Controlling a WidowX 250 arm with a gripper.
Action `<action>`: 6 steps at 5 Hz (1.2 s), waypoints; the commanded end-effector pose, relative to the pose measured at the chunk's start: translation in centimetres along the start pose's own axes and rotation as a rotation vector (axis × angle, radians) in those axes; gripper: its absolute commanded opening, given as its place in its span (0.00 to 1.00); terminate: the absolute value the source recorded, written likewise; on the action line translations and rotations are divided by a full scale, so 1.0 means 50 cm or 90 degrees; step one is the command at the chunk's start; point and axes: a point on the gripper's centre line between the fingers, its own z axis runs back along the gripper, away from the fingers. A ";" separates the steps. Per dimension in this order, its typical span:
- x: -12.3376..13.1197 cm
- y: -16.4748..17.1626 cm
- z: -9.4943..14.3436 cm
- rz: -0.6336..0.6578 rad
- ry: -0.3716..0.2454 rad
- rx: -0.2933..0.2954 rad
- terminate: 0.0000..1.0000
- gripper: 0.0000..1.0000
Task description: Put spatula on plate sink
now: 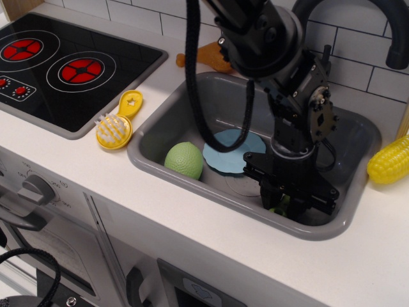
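Observation.image shows the hand (282, 206) low in the near right corner of the sink (192, 102), down over the spatula (278, 208), of which only a sliver of green shows. Whether the fingers have closed on it I cannot tell. The plate (231, 151) lies left of the hand, beside the green ball (184, 159). The grip should be firm on the handle before lifting clear, then carried left and set down on the plate.

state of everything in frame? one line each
Black robot hand: down in the sink's front right, over the spatula; grip can't be told.
Lime-green-handled toy spatula: mostly hidden under the hand.
Light-blue scalloped plate: flat, bare.
Grey plastic sink: holds plate, green ball, spatula.
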 end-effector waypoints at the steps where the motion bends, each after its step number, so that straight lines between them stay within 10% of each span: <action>1: 0.040 0.060 0.092 0.156 -0.104 0.005 0.00 0.00; 4: 0.090 0.119 0.046 0.359 -0.029 0.034 0.00 0.00; 6: 0.055 0.114 0.056 0.355 -0.030 0.041 0.00 0.00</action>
